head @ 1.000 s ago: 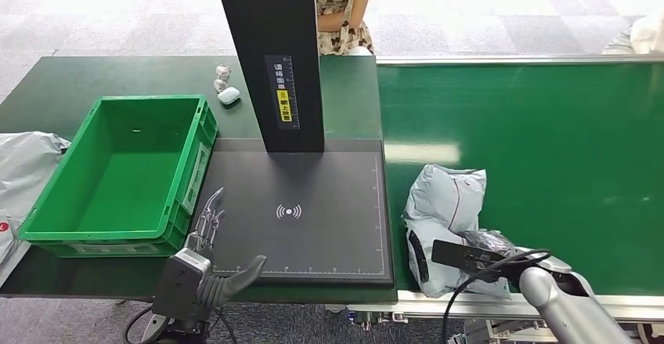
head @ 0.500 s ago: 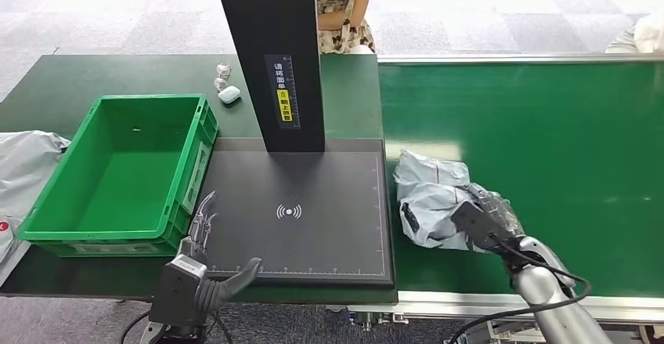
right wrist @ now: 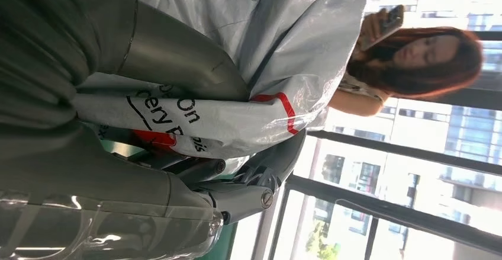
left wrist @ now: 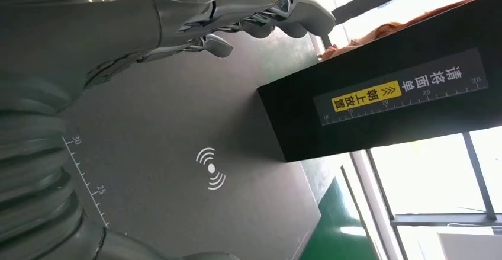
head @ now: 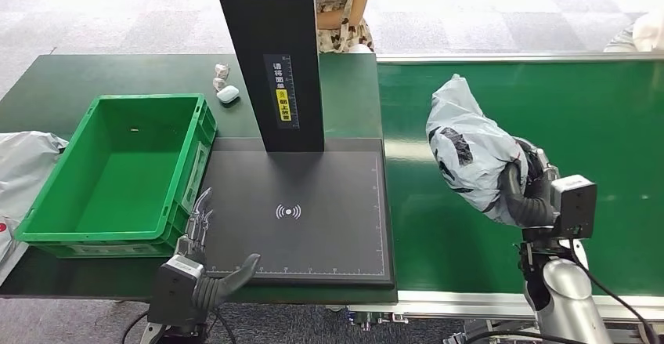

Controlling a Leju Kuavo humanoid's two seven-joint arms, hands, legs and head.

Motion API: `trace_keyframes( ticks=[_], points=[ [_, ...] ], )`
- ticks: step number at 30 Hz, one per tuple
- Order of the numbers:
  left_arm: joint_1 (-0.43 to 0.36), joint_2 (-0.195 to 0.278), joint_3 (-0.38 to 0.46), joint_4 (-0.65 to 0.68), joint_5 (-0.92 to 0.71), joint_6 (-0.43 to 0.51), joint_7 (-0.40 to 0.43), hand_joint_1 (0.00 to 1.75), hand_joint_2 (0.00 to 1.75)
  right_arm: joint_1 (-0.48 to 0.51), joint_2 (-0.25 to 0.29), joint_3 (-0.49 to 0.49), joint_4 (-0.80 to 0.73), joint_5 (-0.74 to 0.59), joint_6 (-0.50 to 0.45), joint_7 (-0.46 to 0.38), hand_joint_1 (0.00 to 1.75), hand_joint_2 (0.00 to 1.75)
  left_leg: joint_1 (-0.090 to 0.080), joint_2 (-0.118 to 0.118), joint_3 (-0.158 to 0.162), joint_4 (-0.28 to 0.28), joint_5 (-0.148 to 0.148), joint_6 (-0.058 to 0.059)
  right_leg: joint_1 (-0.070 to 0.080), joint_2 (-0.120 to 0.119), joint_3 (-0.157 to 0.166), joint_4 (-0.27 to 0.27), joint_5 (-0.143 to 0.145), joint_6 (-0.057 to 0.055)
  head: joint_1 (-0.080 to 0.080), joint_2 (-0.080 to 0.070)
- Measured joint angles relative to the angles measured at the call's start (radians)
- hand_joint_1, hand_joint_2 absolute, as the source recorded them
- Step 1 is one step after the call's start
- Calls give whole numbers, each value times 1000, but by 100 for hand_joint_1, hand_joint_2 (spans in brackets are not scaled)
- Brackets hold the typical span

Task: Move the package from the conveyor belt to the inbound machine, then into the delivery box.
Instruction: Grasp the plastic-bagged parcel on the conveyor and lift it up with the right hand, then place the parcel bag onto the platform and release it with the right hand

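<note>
One crumpled grey plastic package (head: 470, 150), gripped aloft by the right hand (head: 526, 191) over one green conveyor belt (head: 611, 124); left hand (head: 205, 262) empty, fingers spread.

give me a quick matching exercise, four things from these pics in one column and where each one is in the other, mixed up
Things:
1. package
2. green crate
3. earbud case
4. left robot hand

Places:
A. at the near edge of the scanner pad
B. on the table behind the crate
C. held up above the belt by the right robot hand
D. left of the scanner pad, empty

Pairs: 1-C, 2-D, 3-B, 4-A
</note>
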Motion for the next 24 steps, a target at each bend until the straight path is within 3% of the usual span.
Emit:
trace_keyframes(
  ticks=[6, 10, 19, 24],
  points=[
    [9, -5, 0, 0, -1, 13, -14, 0, 175, 0, 36, 2, -52, -70, 21, -20, 175, 175, 0, 0, -1, 0, 0, 0, 0, 0, 0, 0, 0, 0, 0, 0],
    [20, -8, 3, -13, -6, 46, -35, 0, 175, -22, 53, 62, -49, -82, 63, -1, 175, 175, 0, 0, -1, -1, 0, 0, 0, 0, -1, 0, 0, 0, 0, 0],
    [25, -9, 4, -17, -6, 53, -36, 0, 175, -41, 61, 98, -42, -83, 63, 0, 175, 175, 0, 0, -1, 0, 0, 0, 0, 0, -1, 0, 0, 0, 0, 0],
    [25, -15, 15, -27, 15, 104, -72, 0, 175, -95, 77, 164, 5, -94, 139, 44, 175, 175, 0, 4, -1, -1, 0, 0, 0, 3, -1, 0, 1, -1, 0, 0]
  ],
)
